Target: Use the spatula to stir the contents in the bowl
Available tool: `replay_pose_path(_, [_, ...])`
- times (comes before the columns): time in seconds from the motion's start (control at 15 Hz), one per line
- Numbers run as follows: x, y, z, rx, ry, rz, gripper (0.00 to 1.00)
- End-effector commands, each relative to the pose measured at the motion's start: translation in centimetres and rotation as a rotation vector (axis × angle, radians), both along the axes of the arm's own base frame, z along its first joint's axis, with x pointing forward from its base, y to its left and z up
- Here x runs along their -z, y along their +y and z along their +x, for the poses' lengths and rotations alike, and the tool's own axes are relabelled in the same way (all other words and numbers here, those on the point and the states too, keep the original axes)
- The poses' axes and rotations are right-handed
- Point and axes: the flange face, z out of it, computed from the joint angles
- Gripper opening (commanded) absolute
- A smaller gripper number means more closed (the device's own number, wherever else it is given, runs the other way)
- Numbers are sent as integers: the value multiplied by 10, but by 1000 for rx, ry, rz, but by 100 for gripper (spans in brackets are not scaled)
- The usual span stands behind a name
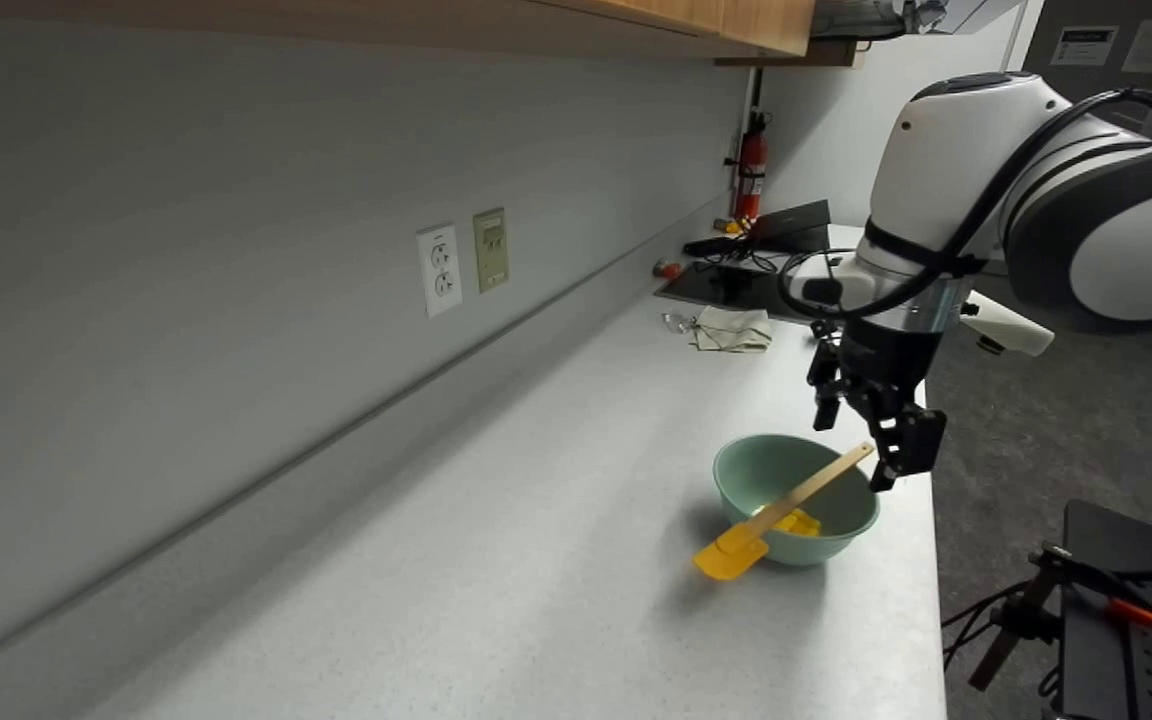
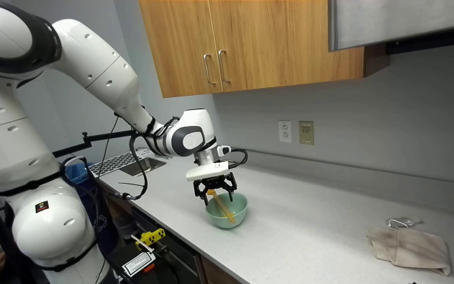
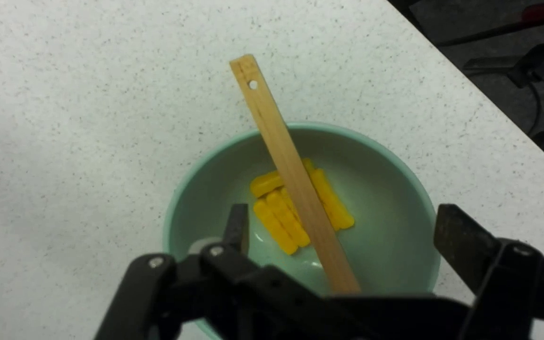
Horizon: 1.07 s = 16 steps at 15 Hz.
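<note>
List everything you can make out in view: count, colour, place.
Bowl: 1, mint green, on counter
Spatula: 1, tan and orange, across bowl
Strips: at least four, yellow, inside bowl
Folded cloth: 1, beige, on counter
Cooktop: 1, black, near cloth
Fire extinguisher: 1, red, beyond cooktop
Wall outlet: 1, white, above counter
Wall plate: 1, beige, beside wall outlet
Wooden cabinet: at least one, brown, above counter
Range hood: 1, grey, beside cabinet
Power strip: 1, yellow, beside counter
Arm: 1, mostly white, over counter
Gripper: 1, black, open above bowl
</note>
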Motion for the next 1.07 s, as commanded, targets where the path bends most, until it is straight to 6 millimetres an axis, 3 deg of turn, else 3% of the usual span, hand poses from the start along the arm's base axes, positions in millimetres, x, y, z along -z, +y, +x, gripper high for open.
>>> replay_pose_path(0.0, [0, 0, 2, -3, 2, 3, 100])
replay_pose_path(1.0, [19, -6, 23, -18, -52, -21, 100])
